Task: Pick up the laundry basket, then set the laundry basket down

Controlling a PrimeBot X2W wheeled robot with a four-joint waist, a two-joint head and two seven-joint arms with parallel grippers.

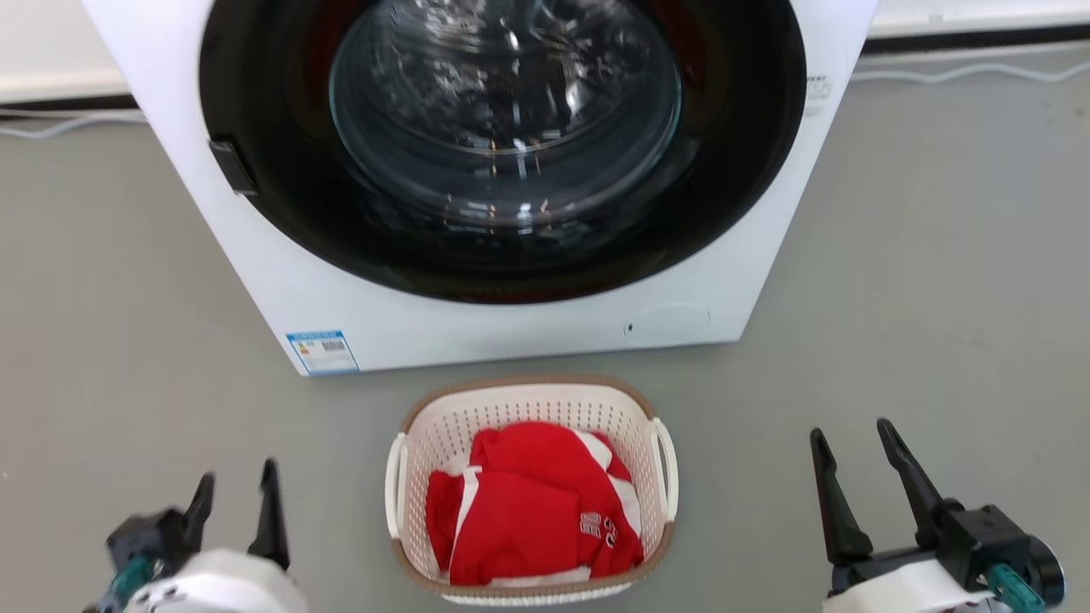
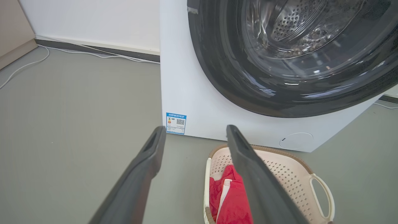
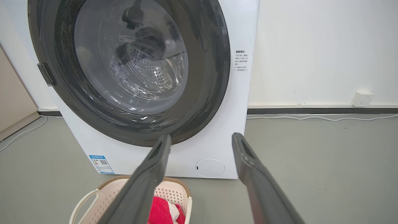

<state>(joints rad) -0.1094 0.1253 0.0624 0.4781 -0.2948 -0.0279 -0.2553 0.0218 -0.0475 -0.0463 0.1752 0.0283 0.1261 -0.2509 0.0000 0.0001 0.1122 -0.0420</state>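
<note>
Grey floor [image 1: 128, 340], laundry basket [image 1: 519, 410] apart, between both jaws

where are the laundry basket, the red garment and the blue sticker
laundry basket [image 1: 519, 404], head view, far inner wall
red garment [image 1: 519, 519], head view, middle of cloth
blue sticker [image 1: 322, 352], head view, its centre

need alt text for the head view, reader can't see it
A cream laundry basket holding red and white clothing sits on the grey floor before a white front-loading washing machine. The left gripper and right gripper, both open, flank it, touching nothing.
</note>
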